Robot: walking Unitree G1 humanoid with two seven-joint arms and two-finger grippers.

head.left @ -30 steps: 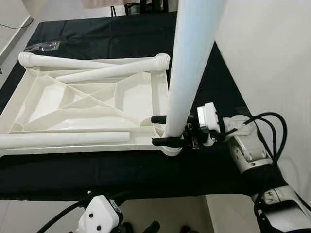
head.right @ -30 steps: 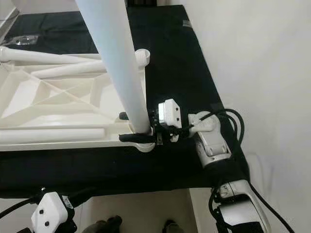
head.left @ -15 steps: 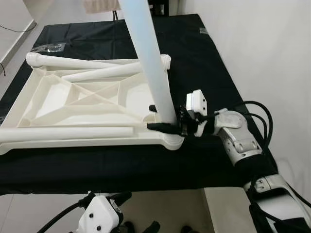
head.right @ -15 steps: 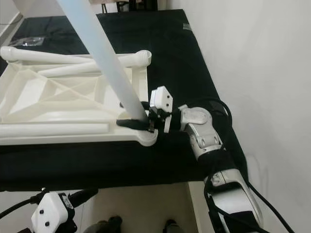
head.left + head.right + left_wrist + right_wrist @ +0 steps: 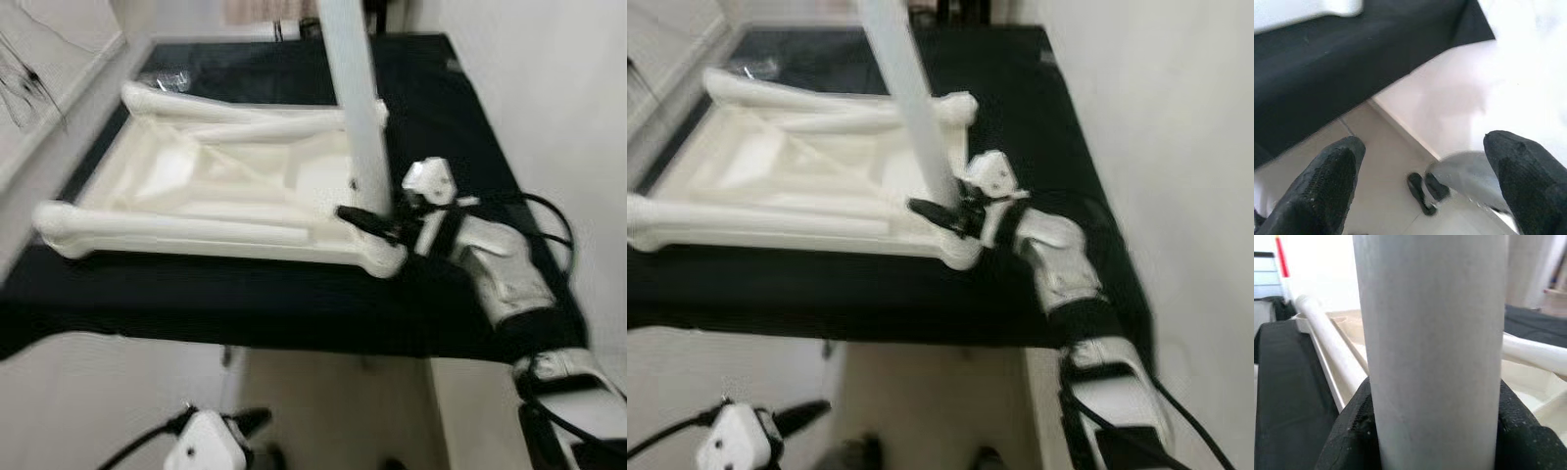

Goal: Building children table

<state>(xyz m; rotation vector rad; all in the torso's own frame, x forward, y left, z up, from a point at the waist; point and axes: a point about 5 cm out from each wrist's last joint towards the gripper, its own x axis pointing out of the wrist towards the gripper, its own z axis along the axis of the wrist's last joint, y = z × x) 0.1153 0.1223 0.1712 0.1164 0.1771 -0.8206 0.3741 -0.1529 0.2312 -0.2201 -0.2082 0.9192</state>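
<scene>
An upturned white plastic tabletop (image 5: 235, 186) lies on a black-covered table (image 5: 245, 304). At its near right corner a white leg (image 5: 358, 108) stands upright. My right gripper (image 5: 370, 221) is shut on the leg's lower end, just above the corner socket. In the right wrist view the leg (image 5: 1432, 347) sits between the black fingers (image 5: 1352, 431). One loose leg (image 5: 176, 230) lies along the tabletop's near edge, and more legs (image 5: 245, 110) lie across its far edge. My left gripper (image 5: 1420, 181) hangs low in front of the table, open over the floor.
A white wall (image 5: 549, 78) runs close along the table's right side. A clear plastic bag (image 5: 171, 80) lies on the cloth at the back left. Pale floor (image 5: 323, 411) lies below the table's front edge, where my feet (image 5: 1420, 191) stand.
The whole picture has shifted and blurred, so the camera has moved. My right gripper stays shut on the upright leg at the same corner.
</scene>
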